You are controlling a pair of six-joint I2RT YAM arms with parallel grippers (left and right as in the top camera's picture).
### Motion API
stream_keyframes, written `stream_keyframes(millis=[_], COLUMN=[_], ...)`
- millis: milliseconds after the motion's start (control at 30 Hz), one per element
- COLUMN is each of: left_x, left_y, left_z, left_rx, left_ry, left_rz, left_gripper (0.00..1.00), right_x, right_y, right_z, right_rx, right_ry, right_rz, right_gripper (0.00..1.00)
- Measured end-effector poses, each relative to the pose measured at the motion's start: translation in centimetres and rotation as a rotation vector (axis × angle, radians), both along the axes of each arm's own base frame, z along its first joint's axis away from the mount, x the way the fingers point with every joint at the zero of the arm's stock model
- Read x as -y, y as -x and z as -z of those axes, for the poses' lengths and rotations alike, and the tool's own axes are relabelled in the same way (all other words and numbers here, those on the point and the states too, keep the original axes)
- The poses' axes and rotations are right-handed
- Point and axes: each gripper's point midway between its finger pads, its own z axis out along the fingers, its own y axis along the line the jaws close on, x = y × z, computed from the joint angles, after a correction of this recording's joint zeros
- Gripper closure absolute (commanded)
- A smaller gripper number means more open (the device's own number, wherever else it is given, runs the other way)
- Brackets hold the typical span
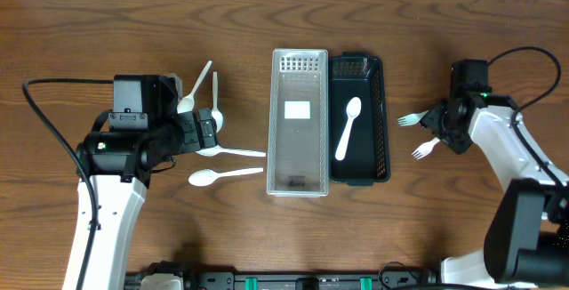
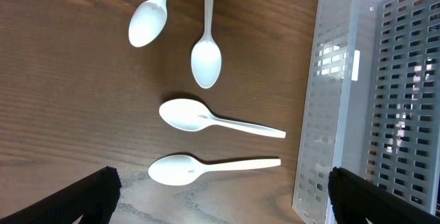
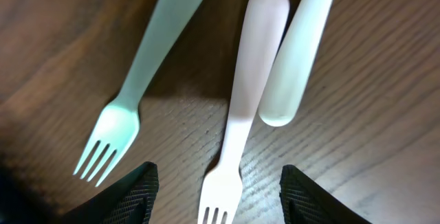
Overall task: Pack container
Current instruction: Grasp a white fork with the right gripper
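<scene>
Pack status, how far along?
Done: one spoon lies in the black bin. In hand: nothing; left fingers hang open over four loose spoons, right fingers open over the forks. Left: all of those; the clear bin holds no cutlery.

Table [image 1: 89,23] is dark wood with visible grain. Spoons [image 2: 185,116] left of the clear bin [image 1: 298,152] look like glossy white plastic. The black basket [image 1: 373,148] just right of it looks like matt plastic.

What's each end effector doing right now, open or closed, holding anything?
Left end effector: open, empty, over a white plastic spoon.
Right end effector: open, empty, over a pale plastic fork.
</scene>
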Motion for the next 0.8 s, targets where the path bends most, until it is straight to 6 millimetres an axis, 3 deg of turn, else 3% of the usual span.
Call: stream_keyframes(millis=[267,367,467,533,800], left_x=[0.0,0.0,0.0,0.0,0.0], left_y=[0.0,0.0,0.0,0.0,0.0], left_z=[0.0,0.0,0.0,0.0,0.0], left_rx=[0.000,0.000,0.000,0.000,0.000], left_ry=[0.000,0.000,0.000,0.000,0.000], left_rz=[0.000,0.000,0.000,0.000,0.000], left_gripper=[0.02,0.02,0.02,0.02,0.02], right_x=[0.0,0.0,0.1,0.1,0.1], right_y=[0.8,1.1,0.6,0.6,0.8], right_z=[2.7,4.0,4.3,4.3,4.0], right_rx=[-0.080,-0.115,-0.106,-0.106,-0.116], right_ry=[-0.022,-0.027,-0.031,-0.031,-0.025], right_rz=[0.065,0.073,0.087,0.085,0.046], right_gripper=[0.41,0.62,0.75,0.99,0.99])
